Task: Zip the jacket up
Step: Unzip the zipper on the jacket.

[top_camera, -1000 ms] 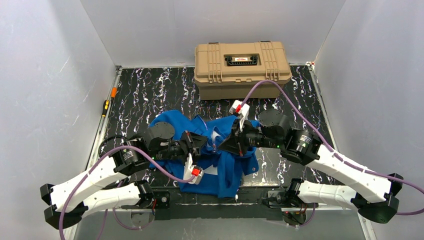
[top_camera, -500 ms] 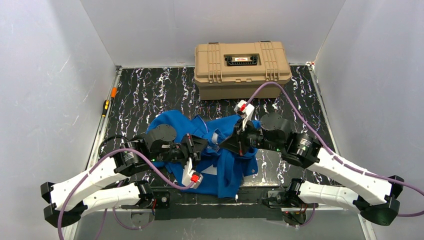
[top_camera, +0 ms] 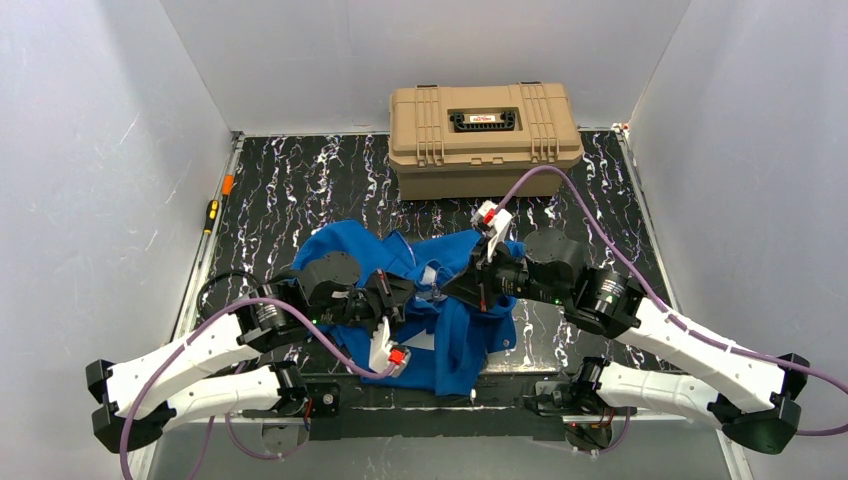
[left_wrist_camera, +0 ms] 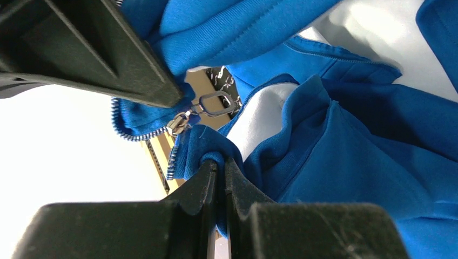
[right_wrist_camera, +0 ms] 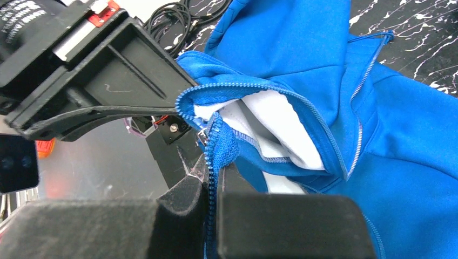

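The royal-blue jacket [top_camera: 455,325] lies crumpled at the table's near middle, its white lining showing. My left gripper [top_camera: 408,288] and right gripper [top_camera: 450,290] face each other above it, close together. In the left wrist view my left gripper [left_wrist_camera: 221,164] is shut on a fold of the jacket's front edge [left_wrist_camera: 202,145]; the metal zipper slider and pull ring [left_wrist_camera: 202,108] hang just beyond, below the other gripper's finger. In the right wrist view my right gripper [right_wrist_camera: 214,171] is shut on the other zipper edge [right_wrist_camera: 216,140], teeth running between the fingers. The two front edges are apart.
A tan hard-plastic case [top_camera: 484,138] stands at the back middle. A screwdriver with a yellow-and-black handle [top_camera: 212,213] lies along the left rail. White walls close in the left, right and back. Purple cables loop over both arms.
The left gripper has rolled and shifted slightly toward the middle, its red-tagged camera mount swinging lower. The right gripper has edged a little right. Both keep hold of the jacket.
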Controlling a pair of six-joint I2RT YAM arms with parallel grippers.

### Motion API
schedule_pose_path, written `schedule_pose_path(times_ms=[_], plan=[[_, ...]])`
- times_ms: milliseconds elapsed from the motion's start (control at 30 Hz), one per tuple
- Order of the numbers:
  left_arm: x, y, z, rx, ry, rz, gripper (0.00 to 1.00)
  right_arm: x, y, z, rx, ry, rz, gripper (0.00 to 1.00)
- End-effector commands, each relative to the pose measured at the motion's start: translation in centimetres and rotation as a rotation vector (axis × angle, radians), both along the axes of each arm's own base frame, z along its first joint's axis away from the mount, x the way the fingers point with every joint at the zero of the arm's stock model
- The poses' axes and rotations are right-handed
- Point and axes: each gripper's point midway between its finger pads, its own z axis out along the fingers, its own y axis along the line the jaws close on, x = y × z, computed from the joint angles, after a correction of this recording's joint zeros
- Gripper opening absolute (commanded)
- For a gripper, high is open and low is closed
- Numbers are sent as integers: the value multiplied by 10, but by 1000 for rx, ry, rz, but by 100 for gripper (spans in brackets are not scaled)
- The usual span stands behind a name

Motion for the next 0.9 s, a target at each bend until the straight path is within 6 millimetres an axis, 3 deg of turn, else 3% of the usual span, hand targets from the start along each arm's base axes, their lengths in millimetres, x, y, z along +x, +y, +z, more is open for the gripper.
schedule_pose_path(times_ms=[0, 300, 433, 600, 867], plan=[[-2, 5, -12, 31, 25, 13, 0, -9, 2, 50, 124, -71, 56, 1], [7, 4, 8, -108, 171, 176, 0, -10, -4, 13, -14, -54, 79, 1], [4, 5, 10, -124, 212, 189, 0, -8, -2, 10, -26, -63, 80, 1], [2, 5, 12, -127, 252, 204, 20, -6, 0, 11, 0, -72, 73, 1], [0, 4, 11, -150, 347, 251, 30, -10, 1, 15, 34, -75, 90, 1]])
